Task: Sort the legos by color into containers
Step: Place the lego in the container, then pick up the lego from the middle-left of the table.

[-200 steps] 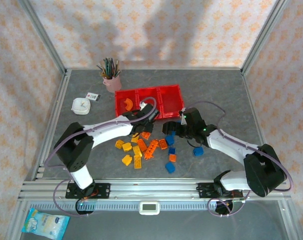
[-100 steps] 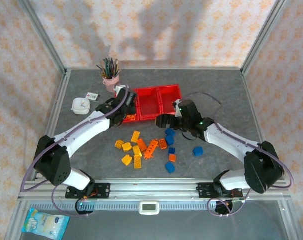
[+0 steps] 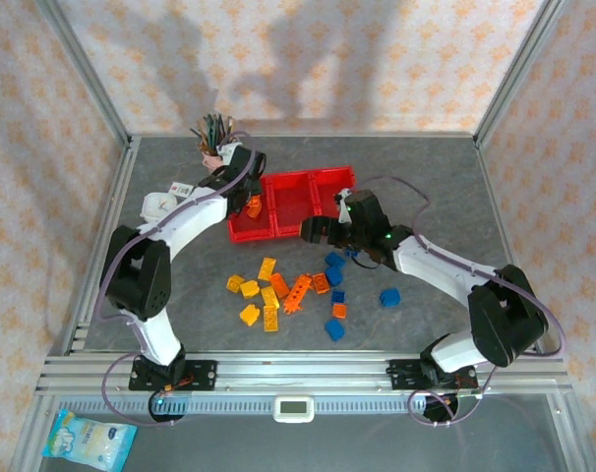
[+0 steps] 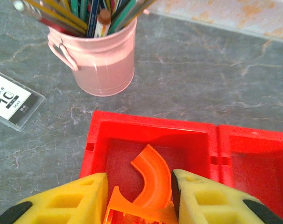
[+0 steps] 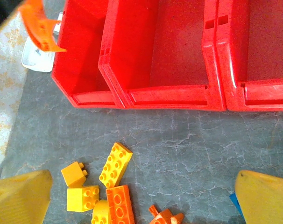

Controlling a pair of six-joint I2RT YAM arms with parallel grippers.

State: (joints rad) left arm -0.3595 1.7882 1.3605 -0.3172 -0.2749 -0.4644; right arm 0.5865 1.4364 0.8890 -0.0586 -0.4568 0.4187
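Note:
My left gripper (image 3: 249,200) hangs over the leftmost of three joined red containers (image 3: 290,177), shut on an orange lego (image 4: 132,212); this lego (image 5: 38,25) also shows in the right wrist view. Below it in that bin (image 4: 151,122) lies a curved orange piece (image 4: 153,177). My right gripper (image 3: 313,232) stands open and empty just in front of the bins (image 5: 165,95). Loose yellow and orange legos (image 3: 268,292) and blue ones (image 3: 334,285) lie on the table. The yellow brick (image 5: 115,164) and an orange brick (image 5: 120,205) seen between the right fingers (image 5: 20,198) in the right wrist view lie on the table.
A pink cup of pens (image 4: 102,56) stands just behind the left bin. A small white card (image 4: 13,98) and a white round object (image 3: 156,205) lie to its left. One blue brick (image 3: 389,296) lies apart to the right. The metal frame edges the table.
The left arm lifted from the pile and swung back-left over the left bin with the orange lego. The right gripper moved up-left toward the bins' front, still open.

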